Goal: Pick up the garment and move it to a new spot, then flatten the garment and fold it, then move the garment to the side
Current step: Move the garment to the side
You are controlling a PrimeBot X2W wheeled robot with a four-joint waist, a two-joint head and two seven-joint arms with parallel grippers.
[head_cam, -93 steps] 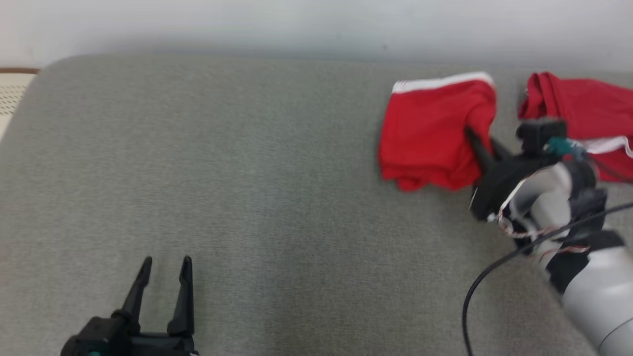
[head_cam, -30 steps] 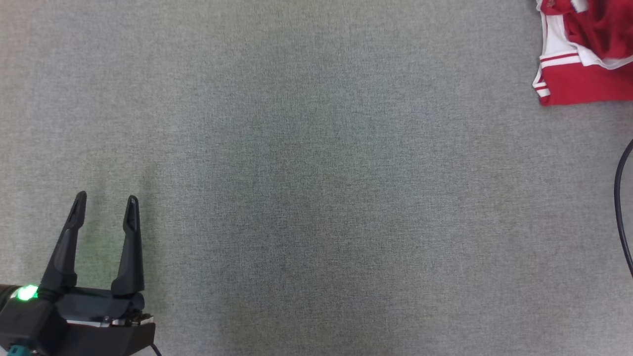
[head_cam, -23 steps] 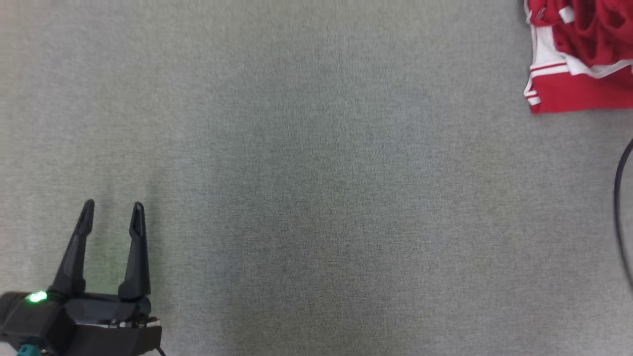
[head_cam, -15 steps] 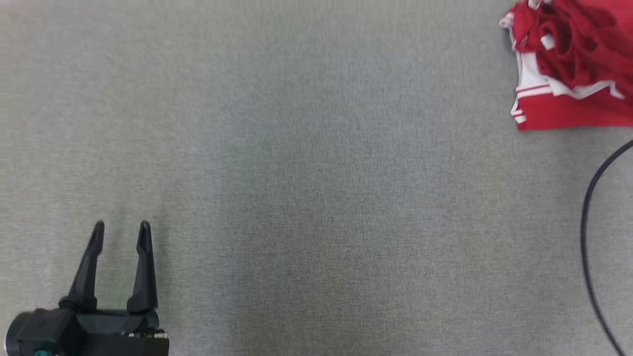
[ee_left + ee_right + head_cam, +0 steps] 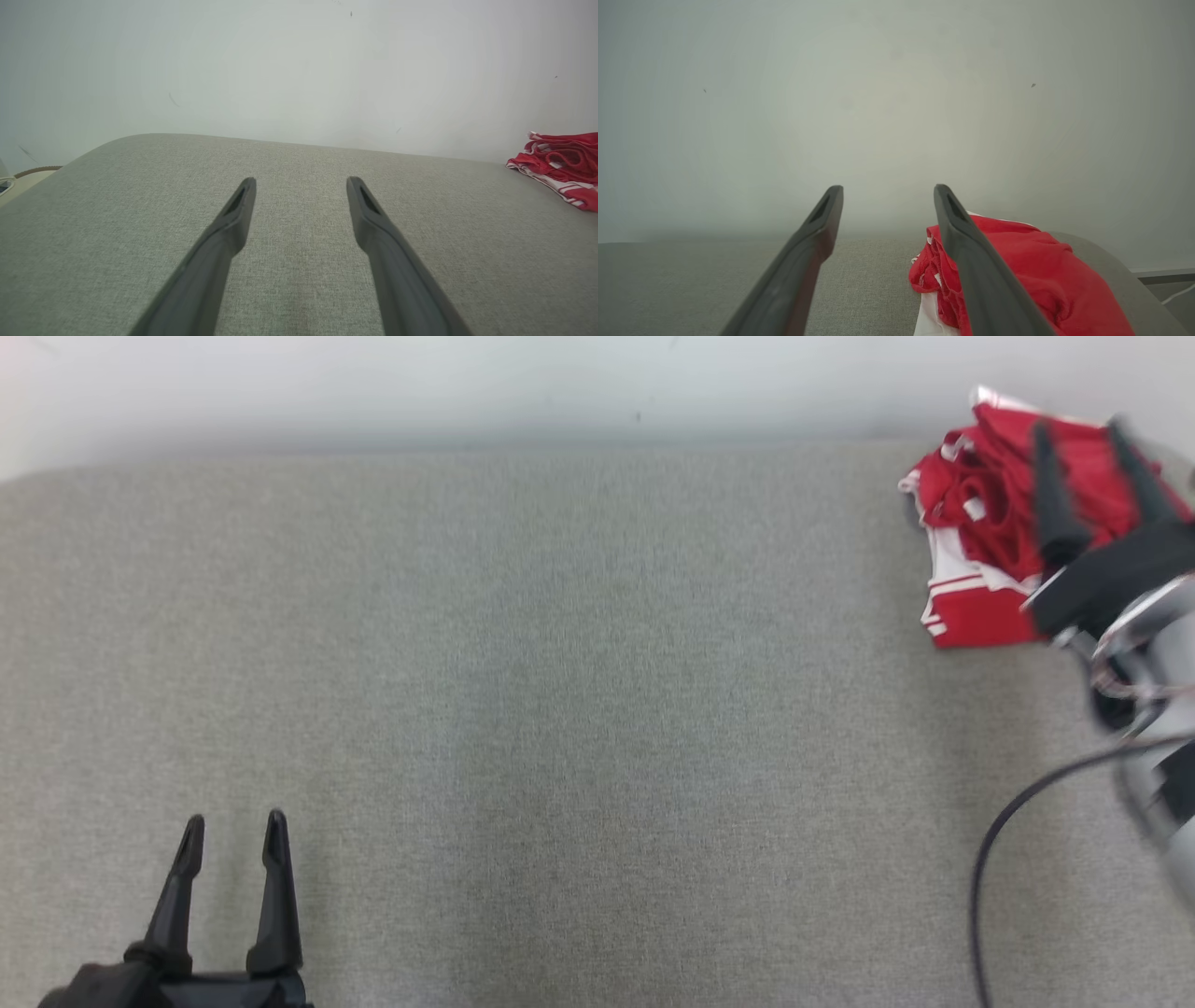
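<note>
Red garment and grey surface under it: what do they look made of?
The red garment: likely a thin, soft knit, matte; it bunches into loose, limp folds. The grey surface: apparently woven upholstery fabric, matte, with a fine heathered weave; its rounded edge hints at padding underneath.

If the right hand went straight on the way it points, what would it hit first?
Probably the pale wall: the open right hand aims above the red garment, though one finger may brush it; depth is unclear.
</note>
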